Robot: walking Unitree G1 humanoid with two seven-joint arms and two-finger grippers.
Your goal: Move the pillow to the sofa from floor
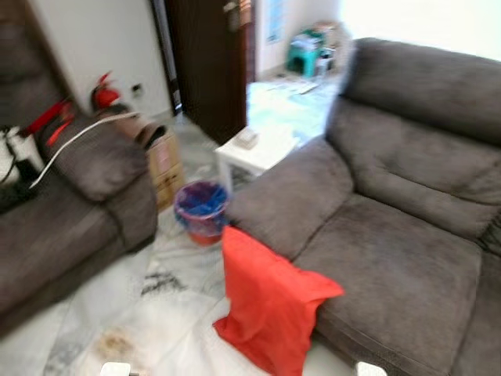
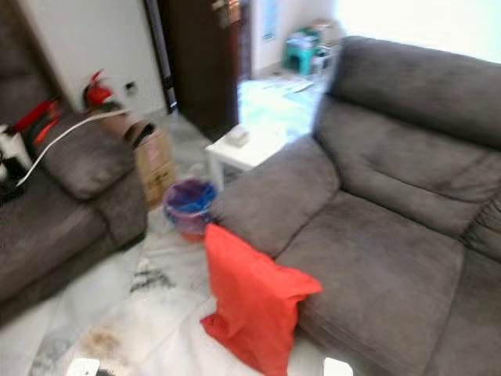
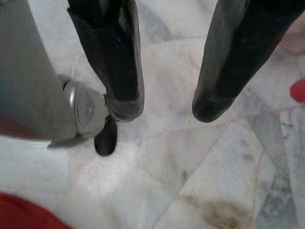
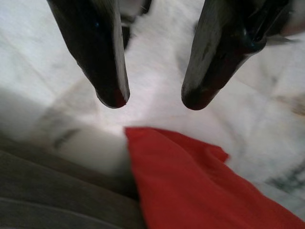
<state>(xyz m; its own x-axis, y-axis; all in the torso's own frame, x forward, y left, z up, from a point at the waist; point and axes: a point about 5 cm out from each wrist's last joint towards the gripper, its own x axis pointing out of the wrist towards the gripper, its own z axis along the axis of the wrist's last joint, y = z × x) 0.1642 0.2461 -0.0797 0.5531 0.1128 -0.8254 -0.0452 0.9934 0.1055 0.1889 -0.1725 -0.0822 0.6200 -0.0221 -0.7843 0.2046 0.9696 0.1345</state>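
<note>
The pillow [image 1: 270, 301], plain red and slumped, stood on the marble floor [image 1: 149, 313] leaning against the sofa [image 1: 391, 258] front, at our 12 o'clock. Our right gripper [image 4: 150, 98] hung spread above it, gripping nothing; our left gripper [image 3: 164, 107] hung spread over bare tiles. A blue bin [image 1: 202, 207] stood at 11 o'clock, an armchair [image 1: 70, 204] at 10.

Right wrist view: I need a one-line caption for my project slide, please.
Open right gripper hangs above marble floor, red pillow just below beside the grey sofa.
</note>
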